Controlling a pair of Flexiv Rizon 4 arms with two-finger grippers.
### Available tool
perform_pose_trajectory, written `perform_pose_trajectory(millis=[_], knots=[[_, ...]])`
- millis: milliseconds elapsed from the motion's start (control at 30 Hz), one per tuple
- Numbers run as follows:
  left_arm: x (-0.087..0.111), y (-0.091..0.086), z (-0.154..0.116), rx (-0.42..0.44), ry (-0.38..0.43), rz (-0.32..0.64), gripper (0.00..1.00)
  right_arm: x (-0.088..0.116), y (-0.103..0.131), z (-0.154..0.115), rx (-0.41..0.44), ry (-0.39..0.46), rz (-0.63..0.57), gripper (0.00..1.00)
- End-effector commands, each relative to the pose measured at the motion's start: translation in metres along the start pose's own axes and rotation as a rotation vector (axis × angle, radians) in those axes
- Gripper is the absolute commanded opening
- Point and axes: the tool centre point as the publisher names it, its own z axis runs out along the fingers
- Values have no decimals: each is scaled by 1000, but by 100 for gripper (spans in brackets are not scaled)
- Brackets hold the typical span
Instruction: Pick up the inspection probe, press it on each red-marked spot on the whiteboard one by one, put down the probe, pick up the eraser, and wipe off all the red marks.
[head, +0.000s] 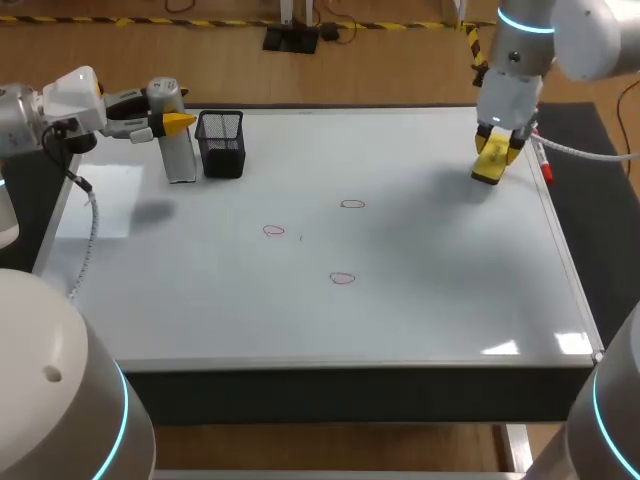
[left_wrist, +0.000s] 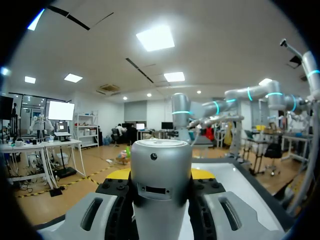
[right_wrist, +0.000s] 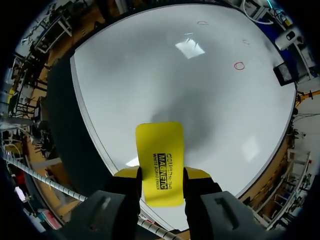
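left pincer (head: 175, 122) clamping probe (head: 180, 155) beside mesh cup (head: 222, 145), right pincer (head: 496, 149) gripping yellow eraser (head: 488, 171) by red marker (head: 543, 162)

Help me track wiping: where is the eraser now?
In the head view, the eraser is gripped by the right gripper at the far right of the whiteboard, beside the red marker.

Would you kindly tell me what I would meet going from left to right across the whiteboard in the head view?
inspection probe → black mesh holder → leftmost red mark → yellow eraser → red marker
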Motion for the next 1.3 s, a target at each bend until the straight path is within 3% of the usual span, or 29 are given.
perform_pose_trajectory(millis=[33, 800, 1300], knots=[[1, -1, 0, 1, -2, 1, 0, 6, 3, -2, 9, -10, -3, 0], [1, -1, 0, 1, -2, 1, 0, 6, 3, -2, 9, -10, -3, 0], [46, -4, 32, 22, 60, 23, 0, 6, 3, -2, 9, -10, -3, 0]])
